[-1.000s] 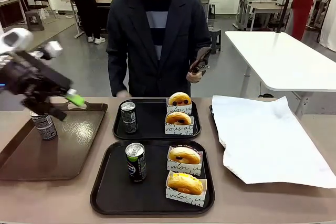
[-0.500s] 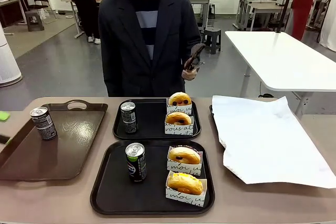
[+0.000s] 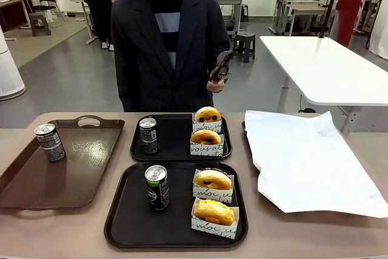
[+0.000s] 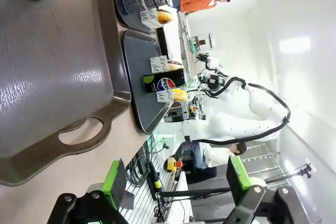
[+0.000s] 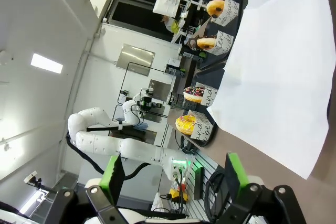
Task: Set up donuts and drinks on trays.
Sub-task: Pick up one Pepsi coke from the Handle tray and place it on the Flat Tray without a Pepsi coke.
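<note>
Where print reads, Pepsi can (image 3: 157, 187) on near tray (image 3: 130, 222), "moi" on donut box (image 3: 213, 191), both grippers (image 4: 174, 182) (image 5: 170, 174) spread apart.

The person (image 3: 170, 40) across the table has on a dark jacket over a dark top with a wide pale grey stripe across the chest. Both grippers, left (image 4: 173, 182) and right (image 5: 170, 174), are black with bright green pads on the fingers. The other arm behind each is glossy white, rounded joints.
</note>
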Controlling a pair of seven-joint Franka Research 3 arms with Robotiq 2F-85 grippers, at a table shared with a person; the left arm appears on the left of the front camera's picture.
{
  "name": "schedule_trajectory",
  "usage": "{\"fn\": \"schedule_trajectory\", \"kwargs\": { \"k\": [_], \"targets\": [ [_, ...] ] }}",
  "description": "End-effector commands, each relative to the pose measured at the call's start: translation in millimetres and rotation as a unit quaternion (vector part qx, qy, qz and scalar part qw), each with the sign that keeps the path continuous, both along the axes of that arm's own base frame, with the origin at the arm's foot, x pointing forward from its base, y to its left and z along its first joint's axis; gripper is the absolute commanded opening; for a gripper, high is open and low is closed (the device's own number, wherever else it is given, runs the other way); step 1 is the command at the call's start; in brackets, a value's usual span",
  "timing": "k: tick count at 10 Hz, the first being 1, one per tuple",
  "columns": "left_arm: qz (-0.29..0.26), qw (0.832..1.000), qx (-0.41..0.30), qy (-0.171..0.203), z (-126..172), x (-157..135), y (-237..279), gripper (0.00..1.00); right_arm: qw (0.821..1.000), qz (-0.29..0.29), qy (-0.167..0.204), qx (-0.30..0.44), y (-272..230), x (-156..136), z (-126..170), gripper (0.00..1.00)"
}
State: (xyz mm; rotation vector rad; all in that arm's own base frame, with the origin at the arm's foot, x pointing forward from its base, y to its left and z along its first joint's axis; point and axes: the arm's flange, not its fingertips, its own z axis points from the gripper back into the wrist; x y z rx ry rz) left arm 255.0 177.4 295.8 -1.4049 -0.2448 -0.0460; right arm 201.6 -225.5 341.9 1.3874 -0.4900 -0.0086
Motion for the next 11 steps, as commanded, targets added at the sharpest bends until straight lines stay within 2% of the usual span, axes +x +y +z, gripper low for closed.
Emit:
{"fn": "schedule_trajectory", "kwargs": {
  "k": [1, 3, 4, 11],
  "targets": [
    [0.008, 1.0, 0.006, -0.019, 10.7, -29.4, -46.0, 1.0, 1.0, 0.003, -0.008, 0.002, 1.7, -0.8, 0.0, 1.0],
    [0.012, 0.999, 0.029, -0.02, 20.1, -28.4, -52.3, 1.0, 1.0, 0.003, -0.008, 0.002, 1.7, -0.8, 0.0, 1.0],
    [0.001, 1.0, 0.004, -0.009, 4.9, 0.0, 2.3, 1.0, 1.0, 0.003, -0.008, 0.002, 1.7, -0.8, 0.0, 1.0],
    [0.001, 1.0, 0.004, -0.009, 4.9, 0.0, 2.3, 1.0, 1.0, 0.003, -0.008, 0.002, 1.7, -0.8, 0.0, 1.0]
  ]
}}
